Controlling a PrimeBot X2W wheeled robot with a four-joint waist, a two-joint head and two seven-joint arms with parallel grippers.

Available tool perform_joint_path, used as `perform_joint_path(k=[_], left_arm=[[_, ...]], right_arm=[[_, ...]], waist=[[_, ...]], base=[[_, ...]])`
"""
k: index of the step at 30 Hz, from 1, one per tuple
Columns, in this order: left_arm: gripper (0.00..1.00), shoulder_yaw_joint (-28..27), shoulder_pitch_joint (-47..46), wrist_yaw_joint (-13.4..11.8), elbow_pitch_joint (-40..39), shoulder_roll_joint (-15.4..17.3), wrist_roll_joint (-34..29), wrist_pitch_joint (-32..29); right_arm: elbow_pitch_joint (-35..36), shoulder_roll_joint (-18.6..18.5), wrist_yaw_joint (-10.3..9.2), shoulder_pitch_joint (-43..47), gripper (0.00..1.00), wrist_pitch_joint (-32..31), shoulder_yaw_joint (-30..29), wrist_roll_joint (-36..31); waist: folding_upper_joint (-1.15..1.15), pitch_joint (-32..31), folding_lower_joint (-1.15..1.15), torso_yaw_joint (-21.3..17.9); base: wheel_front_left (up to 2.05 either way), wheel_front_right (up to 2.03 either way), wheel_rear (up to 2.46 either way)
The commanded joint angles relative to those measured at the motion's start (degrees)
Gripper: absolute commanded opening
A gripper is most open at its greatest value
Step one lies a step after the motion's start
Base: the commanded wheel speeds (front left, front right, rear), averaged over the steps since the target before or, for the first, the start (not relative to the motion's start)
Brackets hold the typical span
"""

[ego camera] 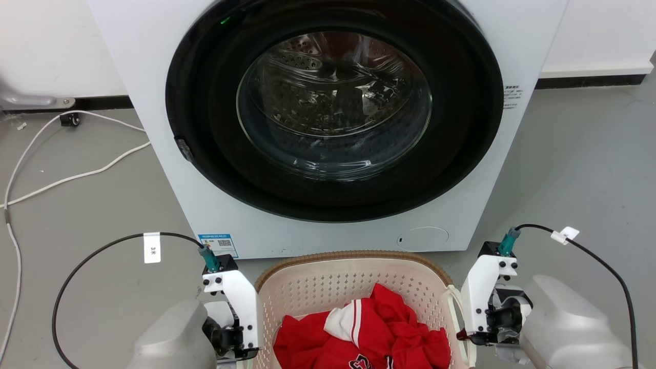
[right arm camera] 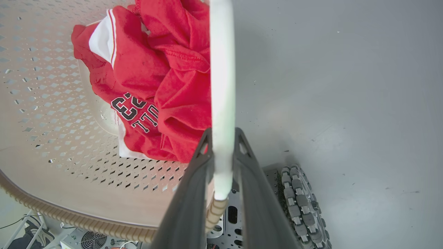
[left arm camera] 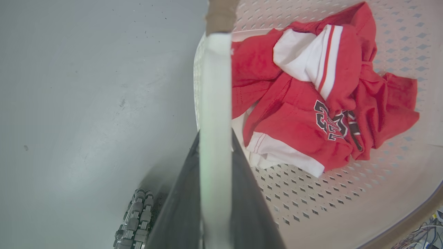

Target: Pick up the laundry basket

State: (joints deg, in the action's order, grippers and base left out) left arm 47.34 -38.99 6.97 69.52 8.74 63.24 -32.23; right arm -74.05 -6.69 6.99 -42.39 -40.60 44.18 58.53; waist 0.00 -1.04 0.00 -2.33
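The cream-white perforated plastic laundry basket (ego camera: 328, 287) with its brown woven-look rim stands low in the head view, directly in front of the white front-loading washing machine (ego camera: 154, 77) on the grey floor (ego camera: 589, 169), between the two arms. A crumpled red and white sports jersey (left arm camera: 304, 103) lies inside it.

The grasp looks made on both sides. In the left wrist view the left pincer (left arm camera: 215, 138) has its two long dark fingers drawn in narrow against the basket's white loop handle (left arm camera: 214, 86), which runs straight up between them. The right pincer (right arm camera: 222, 133) is clenched the same way on the opposite white loop handle (right arm camera: 221, 69), one finger pressed to each face of the strip. Neither pincer touches the jersey or the perforated wall.

What remains, by my reading, is the lift itself. The basket's underside is hidden, so I cannot tell whether it is clear of the floor; its rim sits level and close to the foot of the machine, which suggests little or no rise so far. Both arms would need to rise together to keep it level
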Motion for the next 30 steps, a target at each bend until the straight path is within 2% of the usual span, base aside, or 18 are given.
perform_joint_path(k=[1, 30], left_arm=[[0.00, 0.05, -0.49, 0.92, -1.64, -2.60, 0.82, 0.25], [0.00, 2.53, -0.89, 0.93, -1.49, -2.55, 3.02, 2.54]], right_arm=[[0.93, 2.96, 0.91, -0.73, 0.00, 0.28, -0.15, 0.88], [0.73, 2.83, 0.91, -1.54, 0.00, 1.51, 0.09, 0.81]], waist=[[0.00, 0.02, 0.00, -0.03], [0.00, 1.18, 0.00, 0.16]], base=[[0.00, 0.00, 0.00], [0.00, 0.00, 0.00]])
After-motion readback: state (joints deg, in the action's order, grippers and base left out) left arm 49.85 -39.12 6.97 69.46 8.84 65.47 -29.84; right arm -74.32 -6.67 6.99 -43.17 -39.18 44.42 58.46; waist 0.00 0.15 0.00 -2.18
